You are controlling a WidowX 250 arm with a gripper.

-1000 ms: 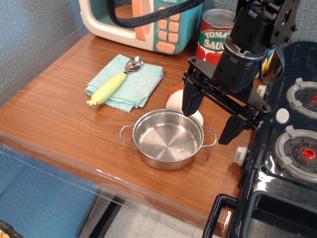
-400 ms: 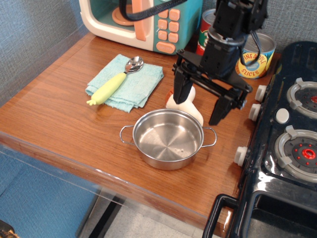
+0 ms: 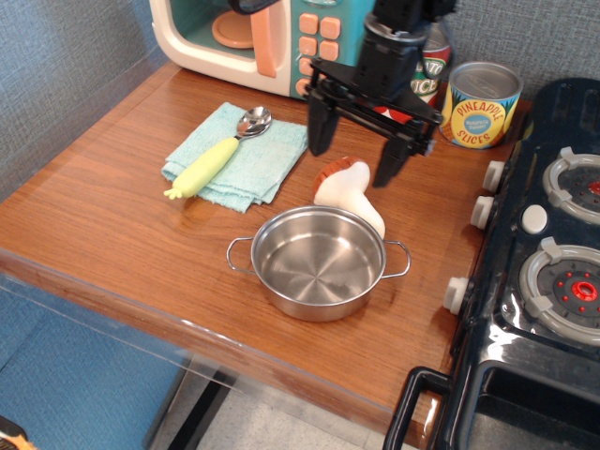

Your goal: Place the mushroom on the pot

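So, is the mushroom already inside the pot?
No, the mushroom lies on the table just behind the pot, whose inside is bare.

A spoon (image 3: 217, 150) with a yellow handle lies on a teal cloth (image 3: 246, 159) on the wooden surface (image 3: 112, 216). Behind stands a toy microwave (image 3: 262, 37); a pineapple can (image 3: 482, 105) sits beside the black stove (image 3: 553, 262).

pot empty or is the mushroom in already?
Empty. The pot shows only its bare shiny floor. The mushroom lies on its side on the table just behind the rim, under the open gripper.
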